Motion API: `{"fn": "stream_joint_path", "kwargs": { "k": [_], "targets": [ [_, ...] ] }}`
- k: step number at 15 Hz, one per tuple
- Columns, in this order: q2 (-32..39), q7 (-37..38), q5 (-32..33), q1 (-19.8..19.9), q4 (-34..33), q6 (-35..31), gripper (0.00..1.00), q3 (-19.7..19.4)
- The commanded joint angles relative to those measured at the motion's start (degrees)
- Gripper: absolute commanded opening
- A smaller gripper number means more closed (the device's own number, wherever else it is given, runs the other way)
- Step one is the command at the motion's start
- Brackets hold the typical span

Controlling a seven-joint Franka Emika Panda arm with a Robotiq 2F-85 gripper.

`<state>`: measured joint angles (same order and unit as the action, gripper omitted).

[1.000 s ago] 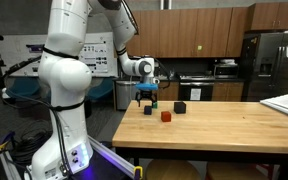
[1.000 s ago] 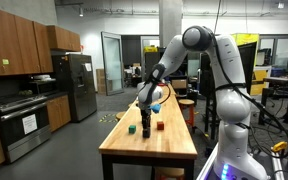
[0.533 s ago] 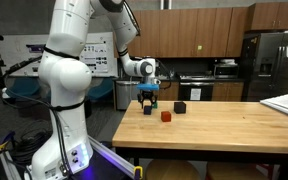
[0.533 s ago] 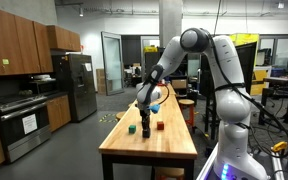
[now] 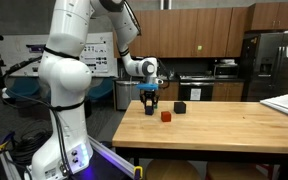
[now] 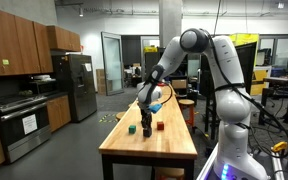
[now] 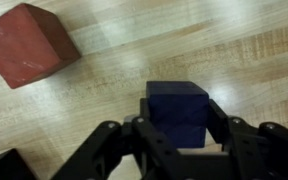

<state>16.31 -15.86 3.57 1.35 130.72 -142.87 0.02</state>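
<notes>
Wood table (image 5: pixel 234 125) in an exterior view carries the blue cube (image 5: pixel 149 109), just beside the red cube (image 5: pixel 166 116) on the side nearer the arm's base. The gripper (image 5: pixel 150 103) stands straight down over it. A black cube (image 5: pixel 181 106) sits near the red cube, behind it.

In an exterior view that looks along the table, the blue cube shows below the gripper, beside the red cube (image 6: pixel 160 126). A green cube (image 6: pixel 132 128) lies past the gripper, farther from the red cube.

In the wrist view the blue cube (image 7: pixel 179 105) rests flat on the wood, apart from the red cube (image 7: pixel 26 45), below and right of it. The gripper (image 7: pixel 180 125) has its jaws drawn in to the cube's width, fingers (image 7: pixel 227 138) pressing two opposite faces.

It looks like a small, stiff, light block. Its smooth faces could slip, so the flat parallel sides, taken centred and low, seem the sound hold.
</notes>
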Motion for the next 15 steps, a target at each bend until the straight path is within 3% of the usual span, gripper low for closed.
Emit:
{"fn": "stream_joint_path", "kwargs": {
  "k": [1,6,15],
  "targets": [
    [0.5,9.3,2.5,-1.1,-1.3,0.4,0.29,-1.7],
    [1.4,22.2,2.5,-2.0,-3.1,0.9,0.29,-3.3],
    [2.6,34.1,-6.8,-0.7,-5.2,-2.2,0.29,-4.4]
  ]
}}
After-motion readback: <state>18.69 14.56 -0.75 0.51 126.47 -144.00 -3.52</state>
